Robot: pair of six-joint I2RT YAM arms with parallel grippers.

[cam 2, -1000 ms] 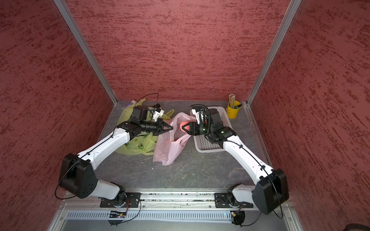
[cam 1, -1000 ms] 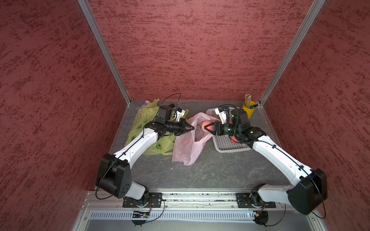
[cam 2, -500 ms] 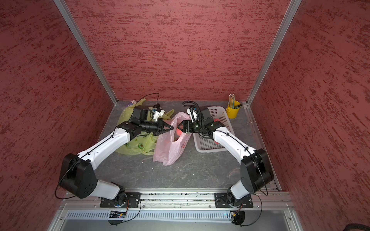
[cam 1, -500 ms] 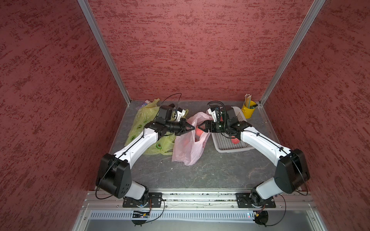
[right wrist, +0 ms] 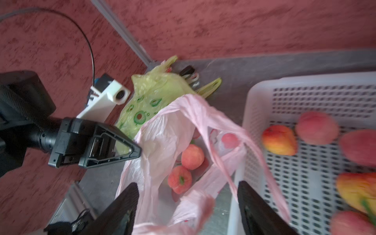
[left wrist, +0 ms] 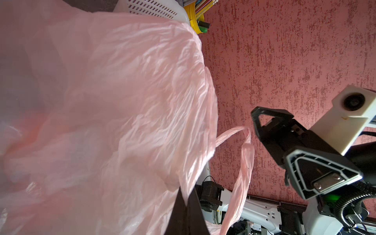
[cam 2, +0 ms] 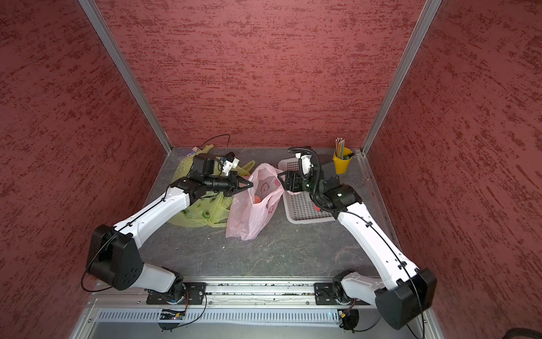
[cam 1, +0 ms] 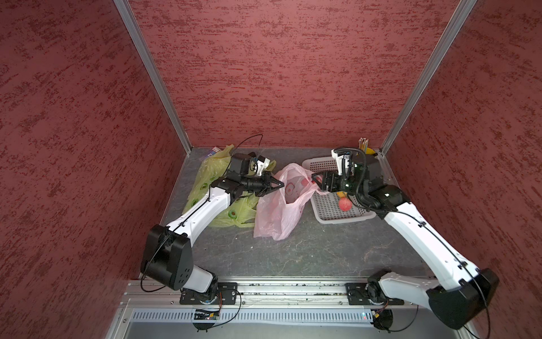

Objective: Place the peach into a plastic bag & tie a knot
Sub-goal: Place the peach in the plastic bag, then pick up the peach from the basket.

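The pink plastic bag (cam 1: 278, 211) stands slumped near the middle of the table (cam 1: 322, 249), its mouth open between the 2 arms. The left claw (cam 1: 280, 185) is pressed together on the bag's near rim; the left wrist view shows a fold of pink film pinched between its dark fingers (left wrist: 179, 211). The right claw (cam 1: 317, 181) is at the opposite side of the mouth, above the edge of the white basket (cam 1: 343, 215), with its jaws spread wide and nothing clamped between them. In the right wrist view its 2 fingers (right wrist: 126, 209) stand well apart, and a thin handle strap (right wrist: 219, 158) of the bag crosses the gap between them; whether the strap touches a finger I cannot tell. Inside the bag lie at least 2 peaches (right wrist: 192, 156), touching each other at the bottom, and 1 of them shows through the mouth in a top view (cam 2: 257, 199). More fruit (right wrist: 316, 127) lies in the basket just beside the bag. A crumpled green bag (cam 1: 208, 173) lies under and behind the left arm, and a yellow cup (cam 2: 341, 161) of pencils stands in the far corner beyond the basket.
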